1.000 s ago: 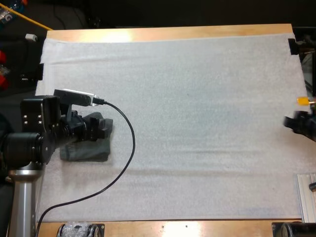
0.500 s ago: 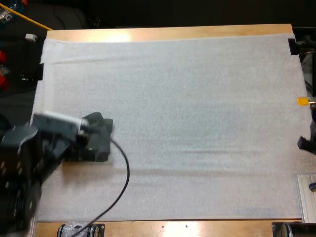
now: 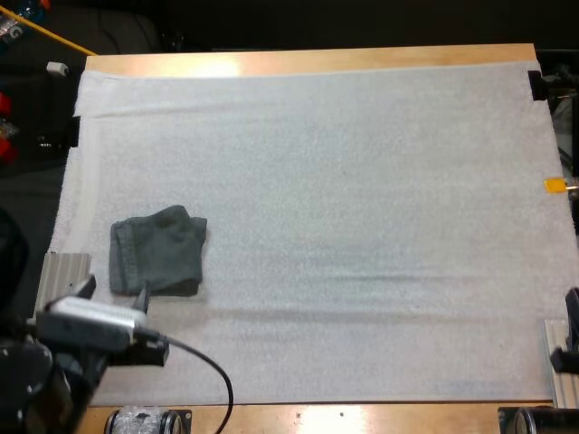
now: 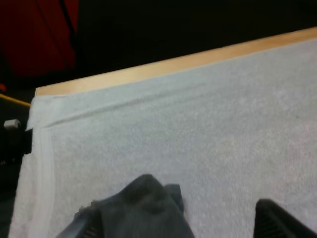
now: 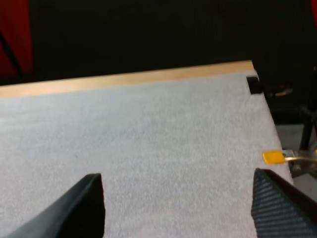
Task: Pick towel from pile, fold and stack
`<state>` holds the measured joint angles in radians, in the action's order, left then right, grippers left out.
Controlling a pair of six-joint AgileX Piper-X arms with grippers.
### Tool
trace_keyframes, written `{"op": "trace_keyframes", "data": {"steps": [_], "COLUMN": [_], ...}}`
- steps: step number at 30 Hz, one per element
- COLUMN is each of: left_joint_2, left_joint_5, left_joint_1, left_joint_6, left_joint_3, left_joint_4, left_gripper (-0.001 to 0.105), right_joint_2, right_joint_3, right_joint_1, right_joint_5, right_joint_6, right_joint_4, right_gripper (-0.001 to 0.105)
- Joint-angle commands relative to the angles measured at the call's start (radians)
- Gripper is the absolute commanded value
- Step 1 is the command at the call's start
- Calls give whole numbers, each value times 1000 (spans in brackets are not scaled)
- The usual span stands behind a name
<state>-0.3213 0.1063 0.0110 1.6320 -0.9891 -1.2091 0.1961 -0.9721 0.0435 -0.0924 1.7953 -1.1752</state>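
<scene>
One dark grey-green towel (image 3: 156, 253), folded into a rough square, lies flat on the left part of the white mat (image 3: 362, 208). My left arm (image 3: 63, 353) sits at the mat's near left corner, just short of the towel's near edge. In the left wrist view my left gripper (image 4: 183, 229) is open, its fingers (image 4: 280, 220) standing apart with the towel (image 4: 143, 208) low ahead between them, untouched. My right arm (image 3: 570, 339) rests at the right edge. My right gripper (image 5: 181, 213) is open over bare mat, nothing between its fingers (image 5: 280, 208).
A ribbed grey metal block (image 3: 63, 271) stands left of the towel, and another (image 3: 561, 362) at the near right corner. The wooden table edge (image 3: 308, 60) runs along the far side, with dark space beyond it.
My left arm has drawn back from over the towel to the near left corner, leaving the towel lying on the mat. My right arm has slid nearer along the right edge.
</scene>
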Motion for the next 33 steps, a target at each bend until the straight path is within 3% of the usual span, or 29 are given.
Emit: {"op": "trace_keyframes", "data": {"steps": [1,8,15,24,29,33], "left_joint_2": [48,209,341,476,471,471], "left_joint_5": [-13,-13,-13,4,2,2], "left_joint_1": [4,4,4,4,1,1], "left_joint_6": [1,1,1,-8,-41,-45], "left_joint_3": [21,65,122,203,206,218], "left_joint_4": [-1,-57,-196,-275,-249,-142], "left_gripper": [60,60,60,60,60,60], "right_joint_2": [-28,-131,-246,-252,-252,-252], "right_joint_3": [-4,4,4,25,72,123], "right_joint_1": [0,0,0,0,0,0], "right_joint_5": [-11,-11,-11,-9,-9,-9], "right_joint_6": [12,12,12,43,43,43], "right_joint_4": [-19,-68,-124,-146,-122,-49], "right_gripper": [62,62,62,62,62,62]}}
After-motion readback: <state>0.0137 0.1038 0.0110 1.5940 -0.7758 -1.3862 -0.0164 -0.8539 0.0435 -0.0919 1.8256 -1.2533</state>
